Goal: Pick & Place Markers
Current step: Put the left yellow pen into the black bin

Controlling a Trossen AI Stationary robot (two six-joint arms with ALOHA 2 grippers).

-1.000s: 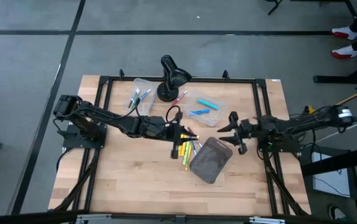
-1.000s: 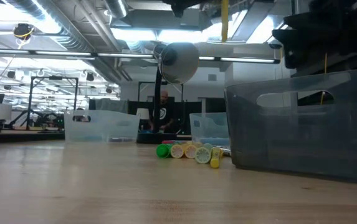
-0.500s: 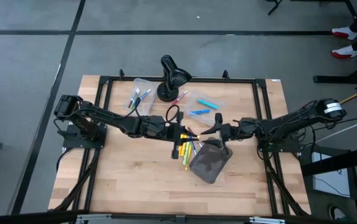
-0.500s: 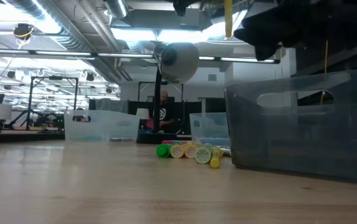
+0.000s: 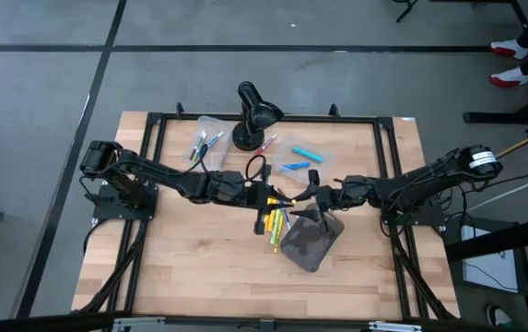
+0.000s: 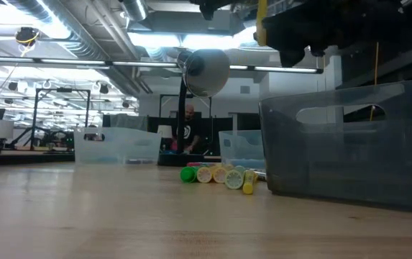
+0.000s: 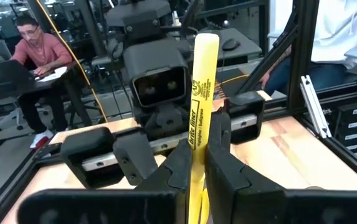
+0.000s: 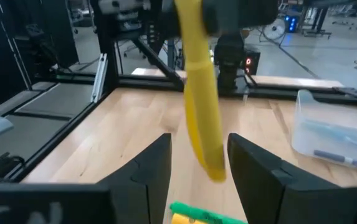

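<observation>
Yellow marker (image 7: 201, 93) upright in left end effector (image 7: 192, 163)

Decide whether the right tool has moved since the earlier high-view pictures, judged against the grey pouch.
Yes. The right tool has travelled toward the table's middle, from beside the grey pouch to the held yellow marker.

Even overhead light, soft shadows on the tabletop (image 5: 199, 267). In the low view bright ceiling strips glare and the near wood is out of focus. In the right wrist view the yellow marker (image 8: 201, 93) is blurred.
</observation>
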